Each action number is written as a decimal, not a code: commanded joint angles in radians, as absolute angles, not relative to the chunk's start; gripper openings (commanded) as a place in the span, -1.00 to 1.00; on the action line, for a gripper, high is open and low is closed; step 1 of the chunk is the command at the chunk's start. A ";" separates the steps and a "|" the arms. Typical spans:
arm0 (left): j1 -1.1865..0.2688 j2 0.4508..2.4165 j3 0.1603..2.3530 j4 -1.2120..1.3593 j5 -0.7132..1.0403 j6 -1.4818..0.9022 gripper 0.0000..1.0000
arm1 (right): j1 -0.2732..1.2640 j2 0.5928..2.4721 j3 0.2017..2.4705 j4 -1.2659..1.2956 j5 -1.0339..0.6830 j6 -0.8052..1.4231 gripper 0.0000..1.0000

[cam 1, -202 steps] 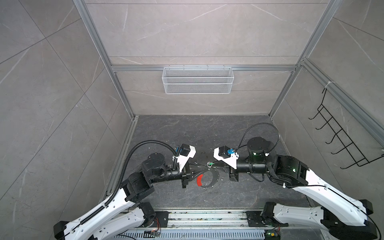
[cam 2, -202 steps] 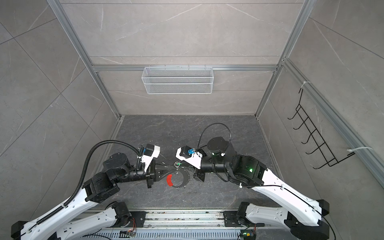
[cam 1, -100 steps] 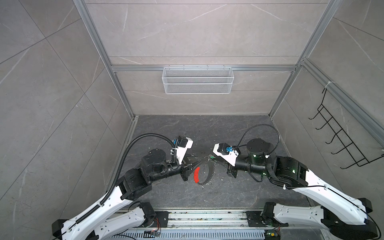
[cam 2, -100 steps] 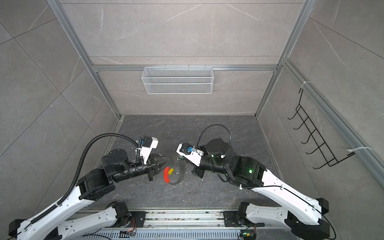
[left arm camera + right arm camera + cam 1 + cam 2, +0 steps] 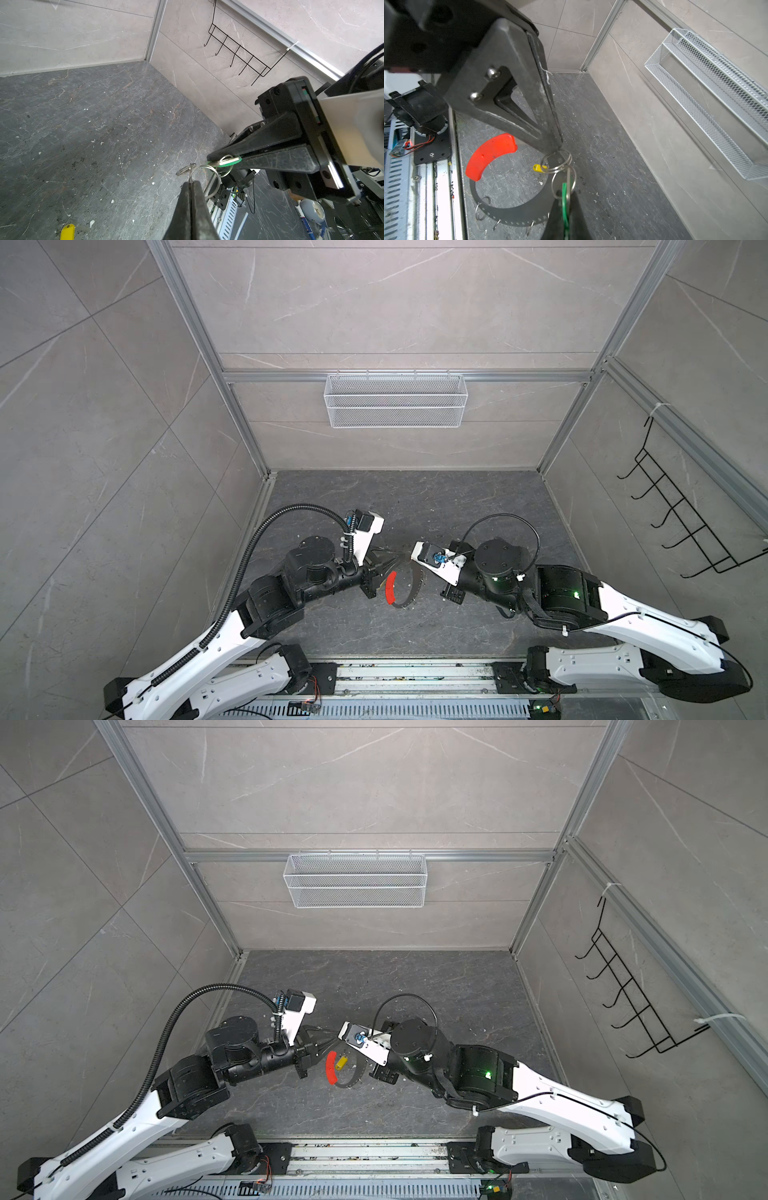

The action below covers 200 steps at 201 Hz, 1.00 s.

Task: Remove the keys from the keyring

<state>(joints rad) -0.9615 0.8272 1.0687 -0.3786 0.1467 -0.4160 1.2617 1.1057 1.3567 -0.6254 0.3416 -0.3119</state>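
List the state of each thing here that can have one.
left gripper: shut on one end of the keyring.
right gripper: shut on the green key.
keyring: tilted, one end raised.
green key: held, linked to the keyring by split rings.
yellow key: off the keyring, lying on the floor.

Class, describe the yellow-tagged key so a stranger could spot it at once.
Look to the dark floor, then find the keyring with its red sleeve. Inside its hoop in a top view lies the yellow key, the only yellow thing there.
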 commanded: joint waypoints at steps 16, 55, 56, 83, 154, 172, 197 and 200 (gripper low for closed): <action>-0.950 0.813 1.072 -0.409 0.114 -0.424 -1.00 | 1.281 1.101 1.374 -0.565 0.449 -0.336 -1.00; -0.950 0.789 1.025 -0.362 0.160 -0.443 -0.79 | 1.280 1.071 1.357 -0.505 0.415 -0.351 -1.00; -0.950 0.787 1.023 -0.360 0.162 -0.444 -0.77 | 1.280 1.071 1.356 -0.503 0.414 -0.353 -1.00; -0.951 0.770 0.990 -0.314 0.202 -0.455 -0.36 | 1.273 1.068 1.349 -0.473 0.337 -0.375 -1.00; -0.951 0.609 0.937 -0.282 0.182 -0.325 -0.06 | 1.099 1.040 1.310 -0.447 -0.032 -0.398 -1.00; -0.950 0.593 0.924 -0.243 0.218 -0.249 -0.06 | 1.053 1.047 1.323 -0.460 -0.150 -0.390 -1.00; -0.950 0.590 0.896 -0.157 0.264 -0.155 -0.05 | 1.023 1.075 1.366 -0.495 -0.266 -0.388 -1.00; -0.951 0.588 0.892 -0.144 0.260 -0.151 -0.05 | 1.021 1.078 1.368 -0.497 -0.274 -0.388 -1.00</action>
